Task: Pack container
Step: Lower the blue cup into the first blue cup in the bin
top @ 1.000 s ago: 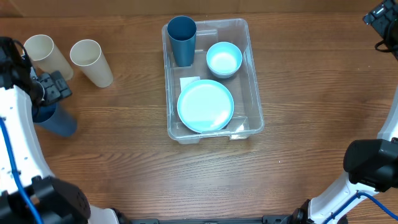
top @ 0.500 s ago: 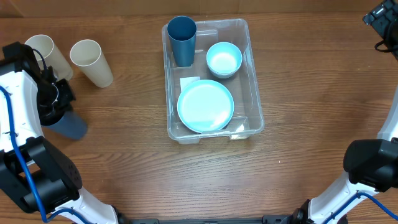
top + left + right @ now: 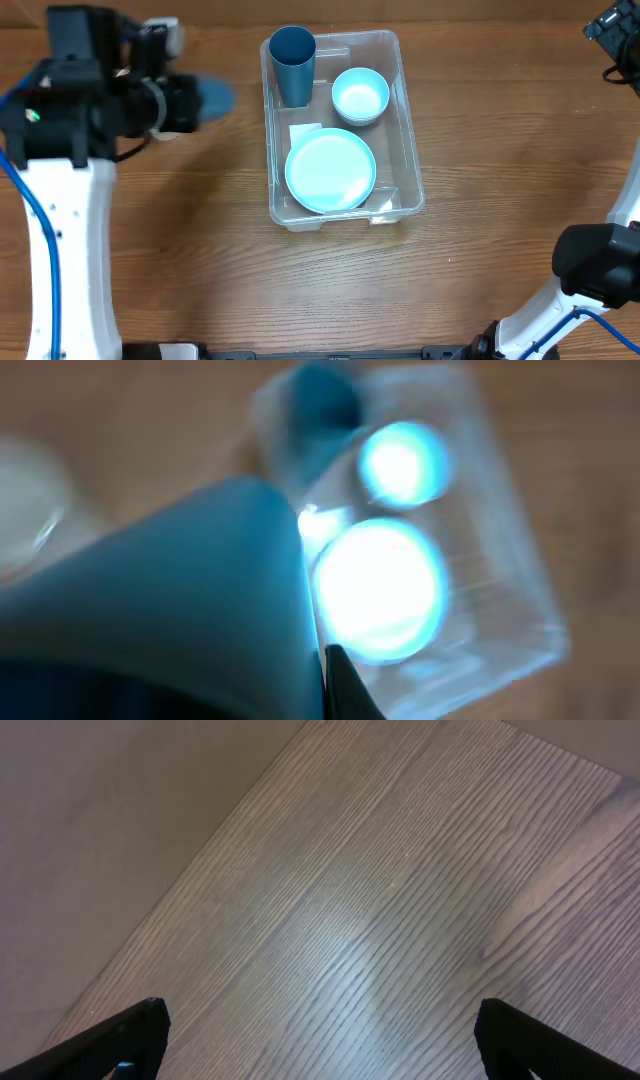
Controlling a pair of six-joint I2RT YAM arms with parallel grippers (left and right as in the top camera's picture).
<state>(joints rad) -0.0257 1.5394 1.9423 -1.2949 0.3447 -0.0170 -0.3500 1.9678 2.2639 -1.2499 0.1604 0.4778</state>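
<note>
Left of container [image 3: 398, 140]: left tool [image 3: 190, 103] clamped on blue cup [image 3: 214, 97] | right tool [image 3: 320, 1025] apart | bowl [image 3: 360, 95], plate [image 3: 330, 170] inside

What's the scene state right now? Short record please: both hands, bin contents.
left hand: shut on carried cup, raised left of container
right hand: open, empty, above bare table
container: holds upright blue cup, bowl, plate
carried cup: blue, not yet in container
</note>
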